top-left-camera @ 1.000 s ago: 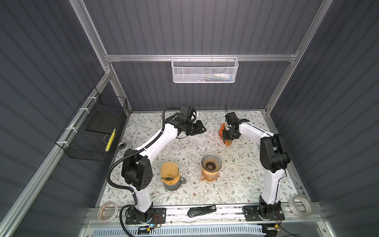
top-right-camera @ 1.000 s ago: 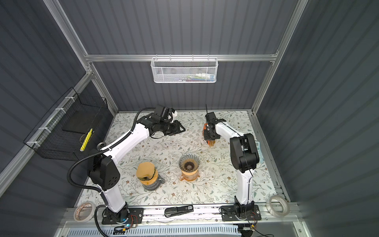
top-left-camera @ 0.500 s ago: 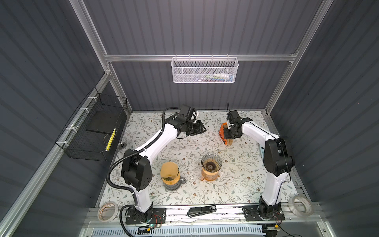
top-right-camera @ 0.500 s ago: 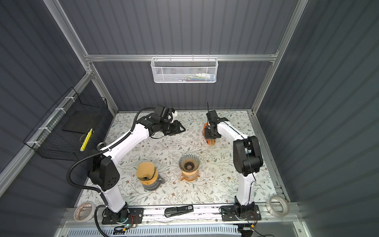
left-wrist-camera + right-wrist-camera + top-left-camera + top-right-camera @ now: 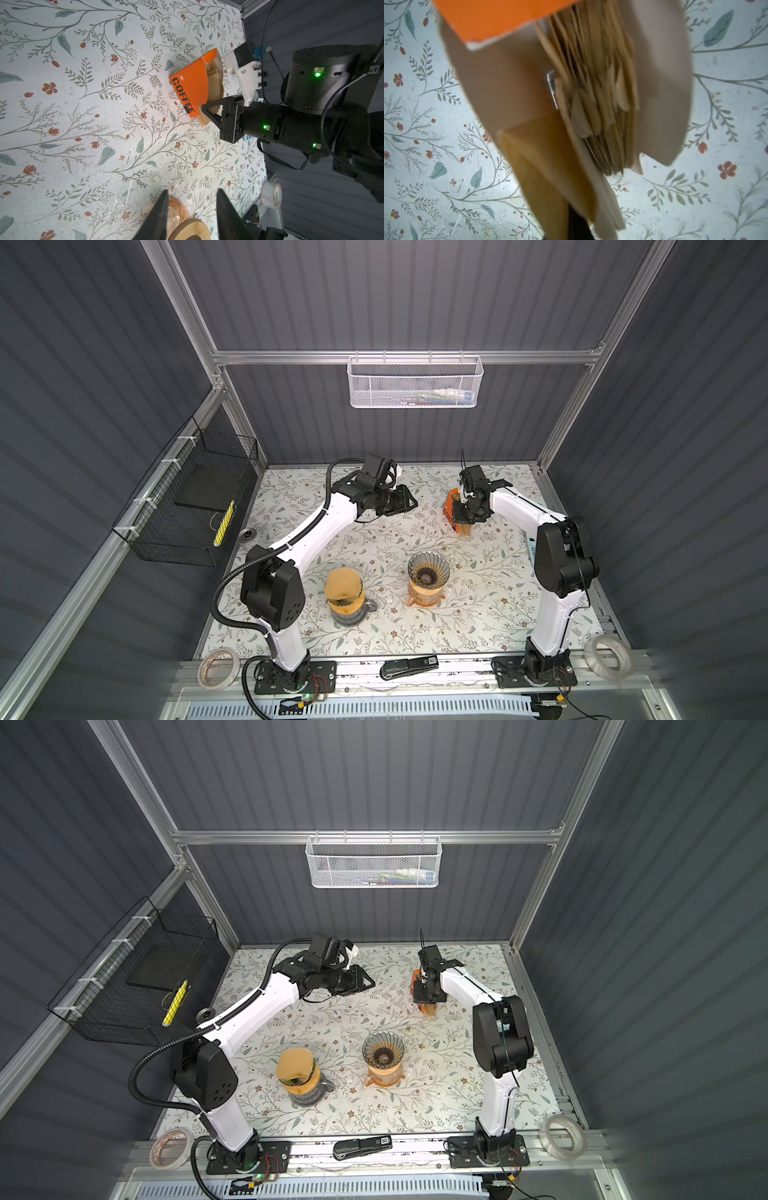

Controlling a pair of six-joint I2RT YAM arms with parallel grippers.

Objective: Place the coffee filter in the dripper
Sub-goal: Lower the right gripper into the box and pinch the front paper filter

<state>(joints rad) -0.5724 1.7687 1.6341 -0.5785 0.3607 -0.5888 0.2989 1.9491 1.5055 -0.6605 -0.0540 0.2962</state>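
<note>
Floral table (image 5: pixel 382 539), upper right: right gripper (image 5: pixel 204 110), clamped on a coffee filter (image 5: pixel 202 122), has barely shifted at the orange box (image 5: pixel 191 87); left gripper (image 5: pixel 192 191) apart; dripper (image 5: pixel 429 572) waits.

right arm (image 5: pixel 563 560) elbow swung outward lol, right gripper (image 5: pixel 468 517) shifted slightly at orange box (image 5: pixel 451 508), coffee filter (image 5: pixel 466 529) riding along

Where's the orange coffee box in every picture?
In a top view: orange box, back right of the flowery tablecloth.
In a top view: same place.
Left wrist: at the right hand, COFFEE showing.
Right wrist: close up, a filter sticking out.
Shared landmark: the flowery tablecloth.
</note>
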